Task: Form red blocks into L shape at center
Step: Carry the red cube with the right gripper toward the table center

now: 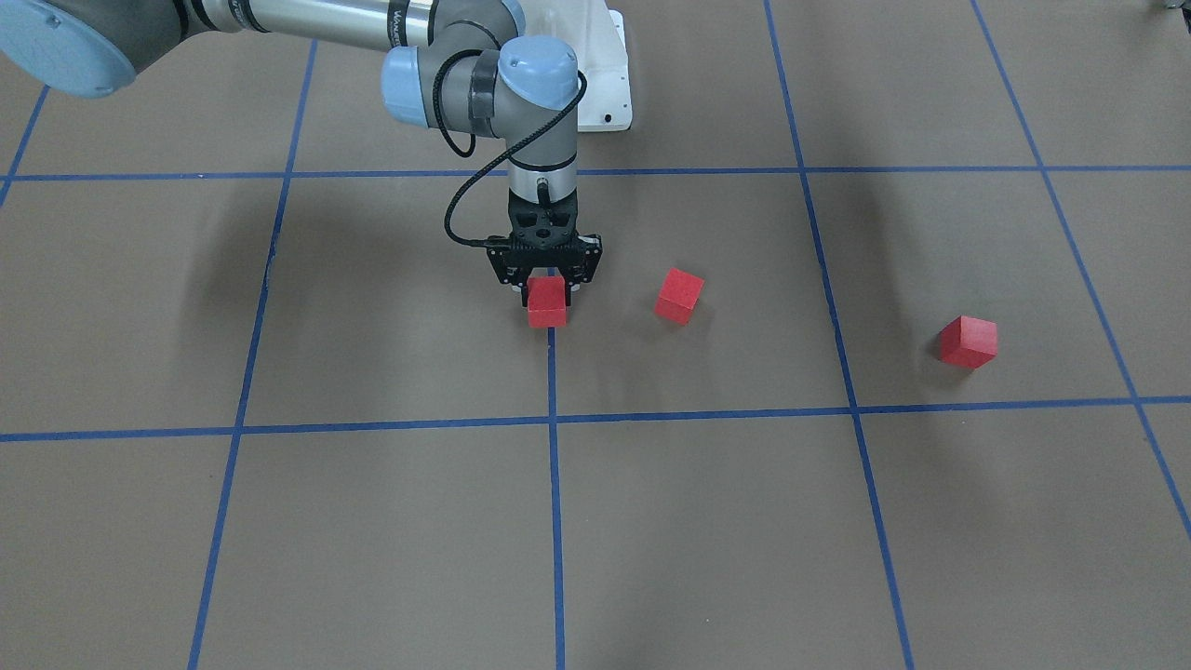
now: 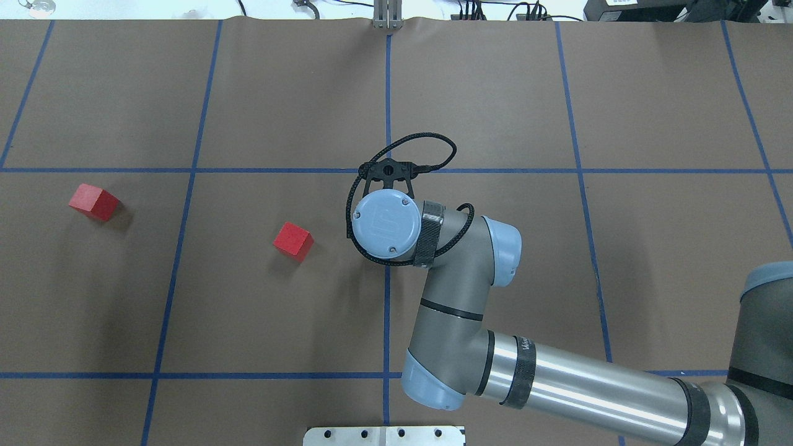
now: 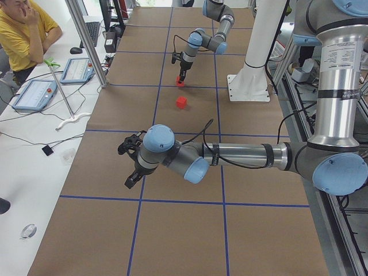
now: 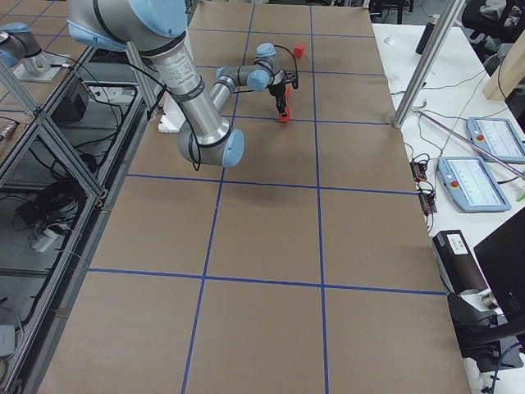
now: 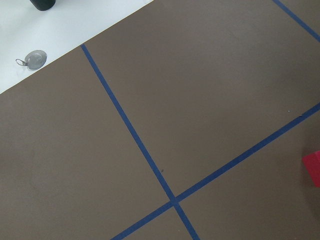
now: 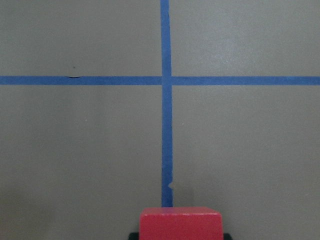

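Observation:
My right gripper point(image 1: 547, 290) points straight down over the center point(image 1: 595, 363) and is shut on one red block point(image 1: 547, 303), which sits on the blue tape line at or just above the surface. In the right wrist view the same block point(image 6: 180, 224) fills the bottom edge between the fingers. The overhead view hides it under the wrist. A second red block point(image 1: 679, 295) point(image 2: 293, 239) lies close beside it, tilted to the grid. The third red block point(image 1: 968, 341) point(image 2: 93, 201) lies one square farther out. My left gripper point(image 3: 131, 177) hovers far from the center, open.
The left wrist view shows a red sliver point(image 5: 312, 169) at its right edge and a small metal ring point(image 5: 35, 59) on the white bench. A person point(image 3: 20, 29) sits by tablets point(image 3: 34, 95) beyond the mat. The white robot base point(image 1: 605, 84) stands behind the center.

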{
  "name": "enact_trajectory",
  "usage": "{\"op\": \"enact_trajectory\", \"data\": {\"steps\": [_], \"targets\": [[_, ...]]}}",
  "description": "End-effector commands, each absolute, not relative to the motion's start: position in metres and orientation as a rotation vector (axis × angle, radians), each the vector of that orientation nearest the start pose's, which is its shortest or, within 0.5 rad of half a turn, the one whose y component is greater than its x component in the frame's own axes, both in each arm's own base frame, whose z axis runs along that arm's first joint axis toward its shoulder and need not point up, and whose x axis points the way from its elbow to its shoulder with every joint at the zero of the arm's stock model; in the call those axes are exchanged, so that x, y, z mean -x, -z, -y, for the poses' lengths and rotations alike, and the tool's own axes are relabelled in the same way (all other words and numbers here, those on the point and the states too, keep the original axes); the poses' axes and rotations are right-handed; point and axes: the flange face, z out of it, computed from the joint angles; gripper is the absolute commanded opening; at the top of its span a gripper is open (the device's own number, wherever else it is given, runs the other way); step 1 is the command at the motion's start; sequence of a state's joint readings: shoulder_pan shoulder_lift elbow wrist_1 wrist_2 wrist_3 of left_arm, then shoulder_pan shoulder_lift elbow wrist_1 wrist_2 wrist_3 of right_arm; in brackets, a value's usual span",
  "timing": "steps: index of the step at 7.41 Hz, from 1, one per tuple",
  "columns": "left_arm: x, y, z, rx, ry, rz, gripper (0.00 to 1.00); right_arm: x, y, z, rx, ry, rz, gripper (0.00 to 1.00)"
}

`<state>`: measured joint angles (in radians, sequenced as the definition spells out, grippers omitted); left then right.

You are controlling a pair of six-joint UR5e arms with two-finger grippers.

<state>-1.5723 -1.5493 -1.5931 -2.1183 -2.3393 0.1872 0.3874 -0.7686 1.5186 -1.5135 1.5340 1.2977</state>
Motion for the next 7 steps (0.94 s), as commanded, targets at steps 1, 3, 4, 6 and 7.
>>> {"op": "enact_trajectory", "data": {"steps": [1,3,4,6,7], "targets": [[0.0648,-0.5966,0.5054,-0.591,-0.383,-0.700,1.00,0.6330,-0.1885,0.3948,-0.290,-0.110,0.753,0.14],[0.0656,-0.5980,0.5046,-0.590,-0.381,-0.700,1.00,0.6342,-0.1885,0.3928,-0.289,-0.107,0.753,0.21],[0.0649,-0.5976,0.5047,-0.593,-0.383,-0.700,1.00,0.6352,-0.1878,0.3920,-0.289,-0.105,0.755,0.29],[0.0648,-0.5988,0.5035,-0.597,-0.385,-0.699,1.00,0.6369,-0.1912,0.3890,-0.286,-0.101,0.751,0.51],[0.0656,-0.5988,0.5034,-0.597,-0.384,-0.698,1.00,0.6375,-0.1912,0.3881,-0.284,-0.101,0.751,1.00]]}}
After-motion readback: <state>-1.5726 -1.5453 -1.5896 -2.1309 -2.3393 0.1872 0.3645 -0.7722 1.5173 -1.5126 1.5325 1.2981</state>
